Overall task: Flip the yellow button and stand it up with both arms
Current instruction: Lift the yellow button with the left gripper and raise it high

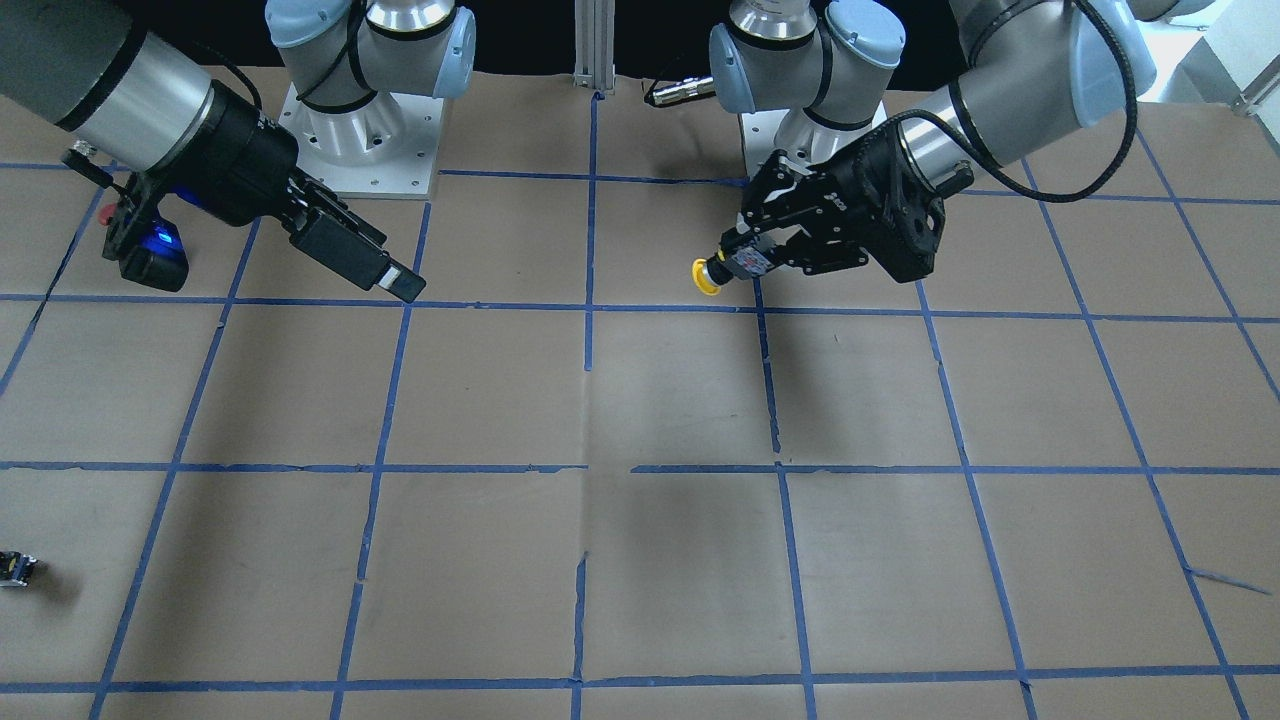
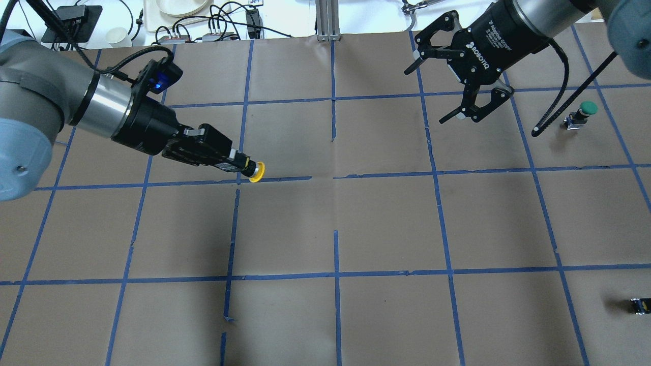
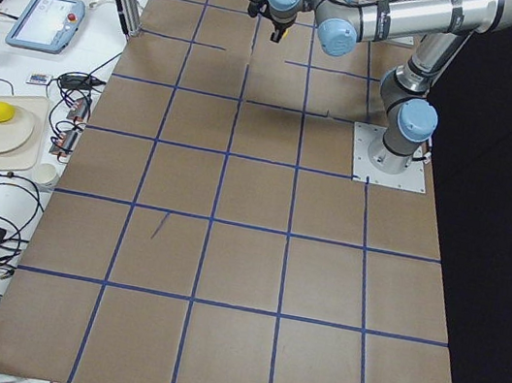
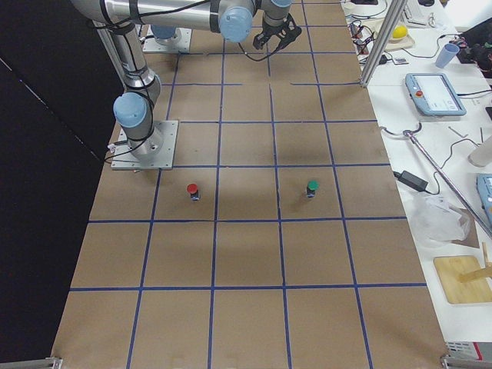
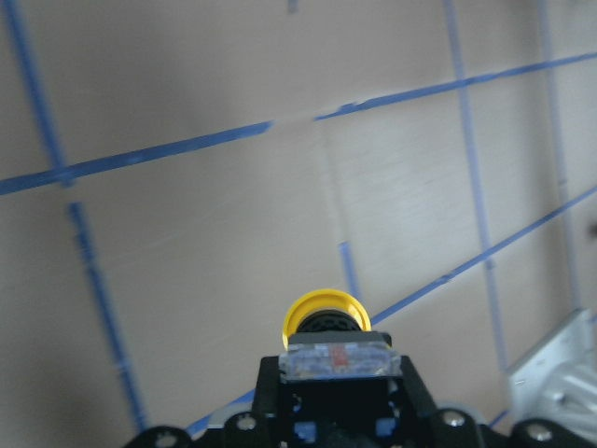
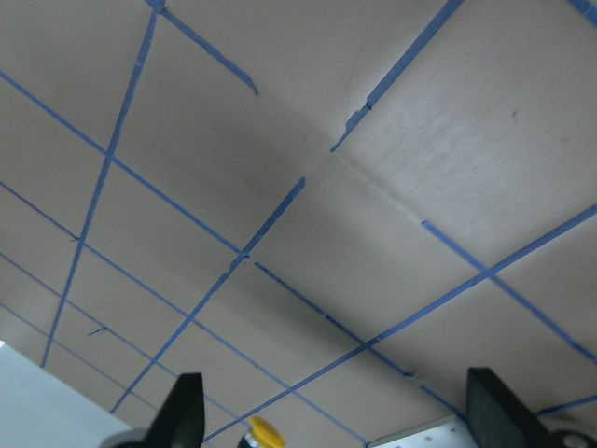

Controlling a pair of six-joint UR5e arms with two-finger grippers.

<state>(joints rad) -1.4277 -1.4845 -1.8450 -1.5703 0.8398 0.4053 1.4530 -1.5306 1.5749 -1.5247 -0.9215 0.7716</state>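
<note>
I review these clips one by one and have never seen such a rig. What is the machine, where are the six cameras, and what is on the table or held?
The machine is a robot with a left arm and a right arm, bolted to a table covered in brown paper with a blue tape grid. Four fixed cameras watch: one across the table, one over the robot's shoulders, one at each table end. Two more ride on the wrists. The left pincer is shut on the yellow button, gripping its body, cap pointing outward. The right pincer is open and empty. A green-capped button, a red-capped button and a small black block rest on the table.
</note>
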